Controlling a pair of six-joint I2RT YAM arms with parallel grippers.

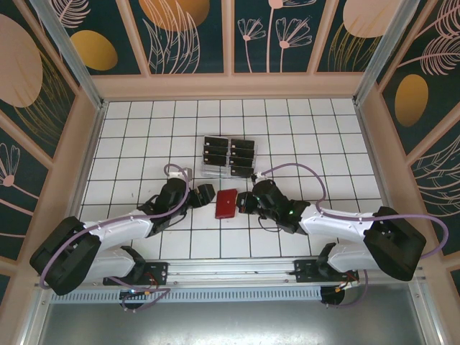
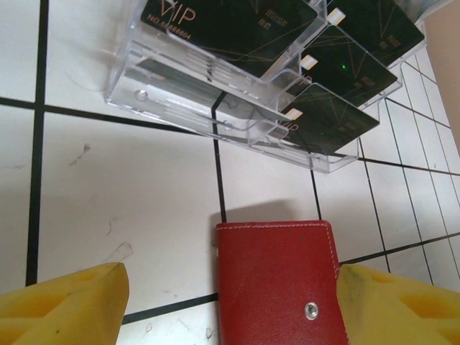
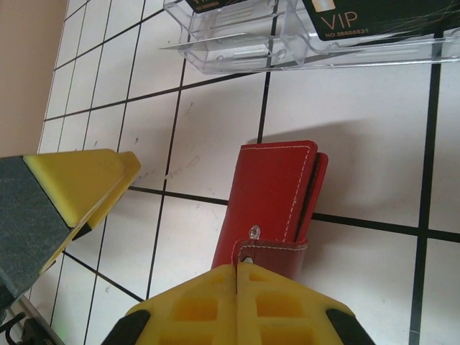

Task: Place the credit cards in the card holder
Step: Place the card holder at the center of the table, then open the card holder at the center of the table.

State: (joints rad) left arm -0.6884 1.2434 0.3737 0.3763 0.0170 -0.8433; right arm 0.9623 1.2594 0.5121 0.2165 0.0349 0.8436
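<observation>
Shows, from above, the card holder (image 1: 226, 203) folded shut and held up off the white tiled table (image 1: 144, 136) by the right gripper, a little to the near side of the middle. Places the clear plastic rack (image 1: 215, 173) at the card holder's 12 o'clock, near but apart from it, with the credit cards (image 1: 214, 152) sitting in its tiers in two columns, dark with pale marks. Finds the left gripper (image 1: 203, 193) just beside the card holder at 9 o'clock and the right gripper (image 1: 245, 202) at its edge at 3 o'clock.

From the left wrist, gives that gripper's yellow fingers (image 2: 65, 305) spread wide, at 7 and 5 o'clock of the view, pinching nothing. Sets the card holder between them, far nearer the 5 o'clock finger; cannot tell whether pad and leather touch. Shows a metal snap stud (image 2: 310, 310) on its face and, at 12 o'clock, the rack with gold "VIP" lettering on the top card.

From the right wrist, gives the right gripper's fingers shut, meeting at 6 o'clock. Has the fingertips right at the card holder's near end, at the snap tab (image 3: 277, 251) wrapping over the edge, pinching the tab. Shows the card holder across a black grid line, with the rack apart at 12 o'clock.
</observation>
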